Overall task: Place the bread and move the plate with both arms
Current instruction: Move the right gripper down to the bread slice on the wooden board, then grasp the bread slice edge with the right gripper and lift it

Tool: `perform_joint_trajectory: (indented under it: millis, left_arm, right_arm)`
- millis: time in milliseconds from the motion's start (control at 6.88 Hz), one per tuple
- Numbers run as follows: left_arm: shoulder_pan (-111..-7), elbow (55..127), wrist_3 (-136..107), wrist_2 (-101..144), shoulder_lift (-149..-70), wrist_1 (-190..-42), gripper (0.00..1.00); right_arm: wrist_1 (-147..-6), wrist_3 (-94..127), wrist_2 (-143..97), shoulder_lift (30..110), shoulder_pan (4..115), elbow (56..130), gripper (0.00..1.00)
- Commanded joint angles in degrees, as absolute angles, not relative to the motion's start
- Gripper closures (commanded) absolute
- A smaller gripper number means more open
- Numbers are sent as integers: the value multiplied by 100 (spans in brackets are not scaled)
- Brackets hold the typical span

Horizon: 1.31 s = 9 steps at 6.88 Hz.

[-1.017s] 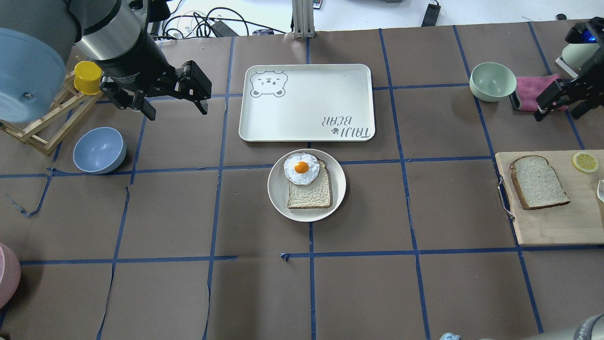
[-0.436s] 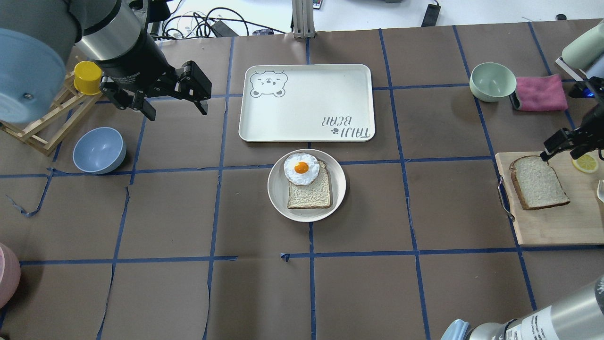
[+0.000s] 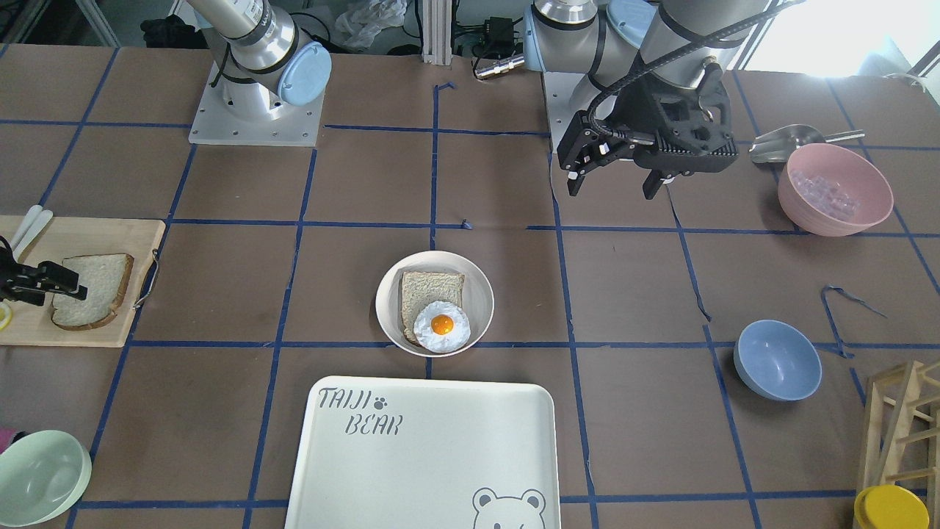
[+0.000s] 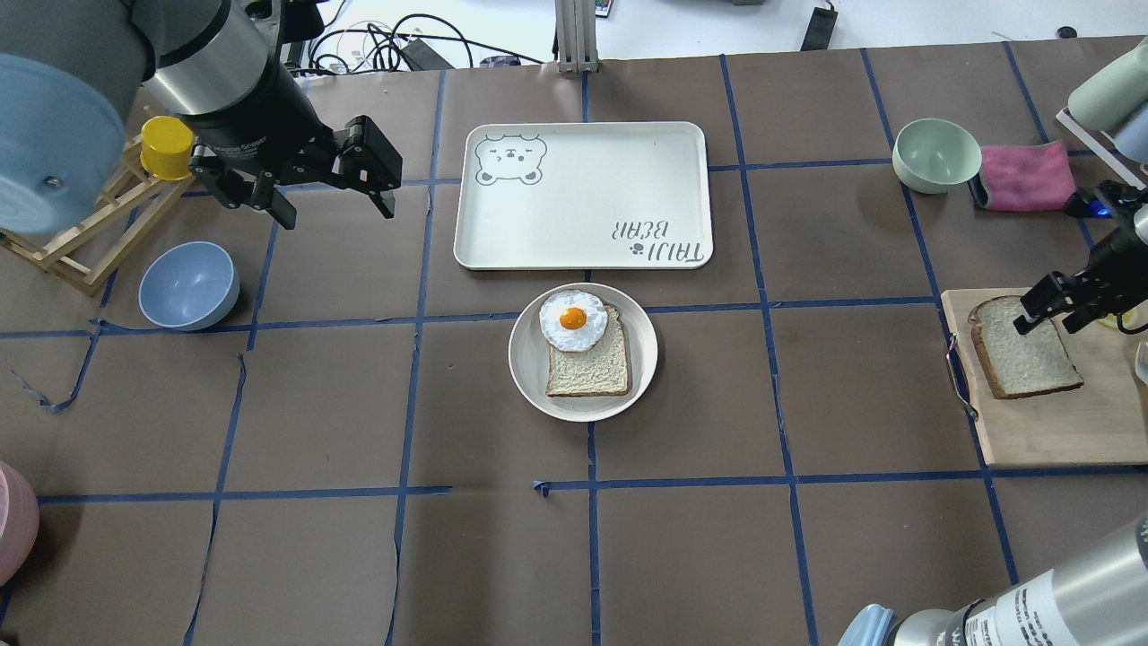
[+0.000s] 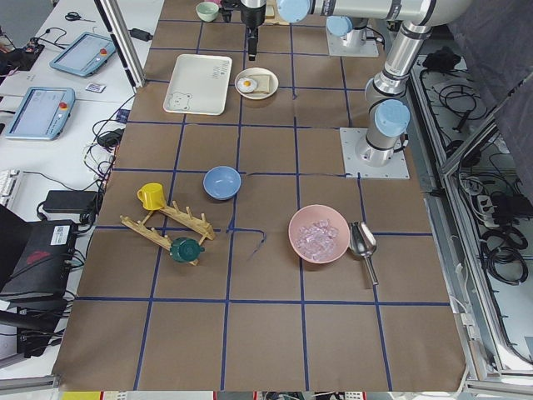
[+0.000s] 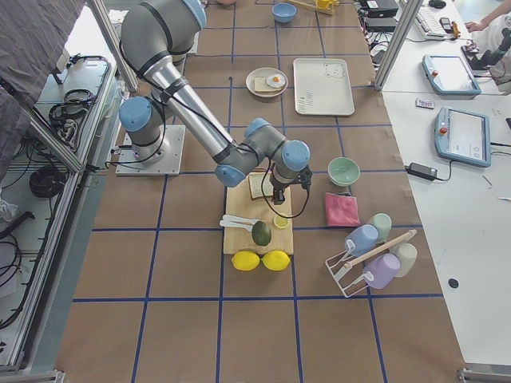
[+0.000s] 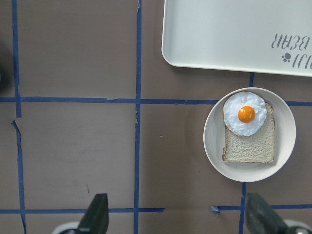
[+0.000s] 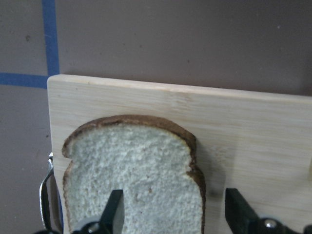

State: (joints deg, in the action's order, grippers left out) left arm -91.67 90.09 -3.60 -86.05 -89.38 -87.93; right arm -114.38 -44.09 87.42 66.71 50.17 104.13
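The bread (image 4: 1027, 359) lies flat on a wooden cutting board (image 4: 1058, 426) at the right, and also shows in the front view (image 3: 95, 290). My right gripper (image 4: 1058, 314) is open just above the bread's rounded end. In the right wrist view one finger (image 8: 114, 212) is over the bread (image 8: 136, 165) and the other is over the board beside the crust. The plate (image 4: 525, 359) stands mid-table with a tan slice and a fried egg on it. My left gripper (image 4: 336, 215) is open and empty, high at the far left; the plate (image 7: 212, 141) shows in its wrist view.
A cream bear-print tray (image 4: 583, 193) lies just beyond the plate. A green bowl (image 4: 935, 154) and pink cloth (image 4: 1027, 175) are at the far right. A blue bowl (image 4: 188, 285) and a wooden rack with a yellow cup (image 4: 166, 148) are at the left.
My right gripper has moved from beside the pink cloth toward the near side and down, over the bread's rounded end. The left arm has not moved.
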Motion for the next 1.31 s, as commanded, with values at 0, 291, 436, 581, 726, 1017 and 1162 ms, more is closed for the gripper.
perform_joint_trajectory:
  millis: [0,291,436,581,726,1017,1162]
  left_arm:
    - [-9167,9009,-360,-8604,-8938,-8789,0]
    - [-9167,8991,-360,-8613,-8930,-8798,0]
    - [-9158,8991,-360,-8613,-8930,-8798,0]
    - [-9167,8991,-360,-8613,-8930,-8798,0]
    - [-9158,8991,-360,-8613,-8921,-8824,0]
    - [-9158,8991,-360,-8613,-8895,-8833,0]
    - [-9158,8991,-360,-8613,-8895,-8833,0]
  right_arm:
    - [-11443,-4456,8780,6662,4931,10520,55]
    - [-11443,-4456,8859,6671,4931,10547,91]
    - [-11417,-4473,9112,6688,4931,10521,100]
    - [-11373,-4482,9114,6741,4931,10512,100]
    - [-11356,-4474,9114,6802,4931,10486,100]
    - [-10954,-4413,9045,7082,4939,10477,100]
    - [-10768,-4334,9000,7493,5018,10468,100]
